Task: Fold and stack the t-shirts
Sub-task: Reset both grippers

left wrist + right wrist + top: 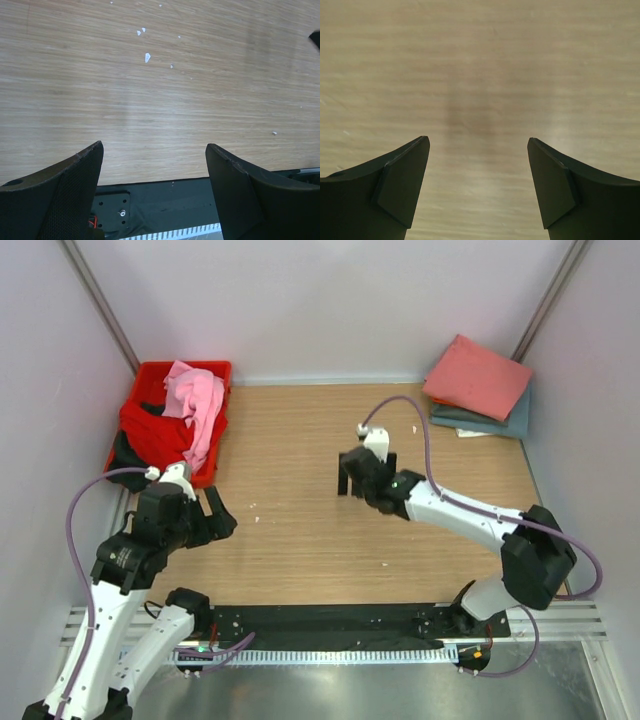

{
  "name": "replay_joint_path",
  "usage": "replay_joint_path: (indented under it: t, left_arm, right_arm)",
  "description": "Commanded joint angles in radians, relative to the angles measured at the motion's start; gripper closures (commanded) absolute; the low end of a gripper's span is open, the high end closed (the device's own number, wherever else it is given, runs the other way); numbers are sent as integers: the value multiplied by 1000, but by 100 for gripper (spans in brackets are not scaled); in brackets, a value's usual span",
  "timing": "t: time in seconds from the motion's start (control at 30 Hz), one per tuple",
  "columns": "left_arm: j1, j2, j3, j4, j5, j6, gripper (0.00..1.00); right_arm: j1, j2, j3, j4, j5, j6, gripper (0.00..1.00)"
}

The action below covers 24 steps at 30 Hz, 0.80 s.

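Observation:
A light pink t-shirt [195, 400] lies crumpled on top of a red t-shirt [152, 435] and a dark one [127, 452] in the crate at the back left. A folded salmon-pink t-shirt [478, 377] lies on a folded grey-blue one [500, 421] at the back right. My left gripper [218, 518] is open and empty at the table's left, near the crate; it shows open over wood and the black rail in the left wrist view [155, 150]. My right gripper [350, 480] is open and empty above the table's middle, and open over bare wood in the right wrist view [479, 145].
The red plastic crate [212, 368] stands in the back left corner. Pale walls close in on three sides. A black rail [340, 625] with the arm bases runs along the near edge. Small white flecks [147, 57] lie on the wooden table [300, 540].

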Motion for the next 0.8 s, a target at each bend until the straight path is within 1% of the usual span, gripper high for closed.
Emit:
replay_joint_path:
  t: [0.0,0.03,0.07,0.1,0.17,0.2,0.27,0.4,0.47,0.77]
  left_arm:
    - [8,17,-3,19,18,13,16]
    - [7,17,-1,19,18,11,16]
    - [7,20,-3,19,15,11,16]
    - [7,21,-3,16,10,10,16]
    - [8,20,-1,13,2,5,16]
    - [10,18,-3,15,2,5,16]
    - [10,20,-1,16,1,4,16]
    - [8,29,-3,18,5,5,16]
    - [10,33,-1,15,7,5,16]
    - [8,41,-3,16,7,7,16]
  right_arm:
    - [87,-166,-185,107,82,58,15]
    - [143,-186,-218,106,114,76,14]
    - [165,-215,-246,100,129,122,14]
    - [187,-228,-299,100,139,136,13]
    - [239,-268,-346,104,171,182,13]
    - [250,-280,-388,109,177,190,11]
    - [271,-305,-421,108,192,205,11]
    - [279,-390,-496,109,208,247,10]
    - [279,-418,-528,135,215,247,7]
    - [283,-529,-597,204,212,253,5]
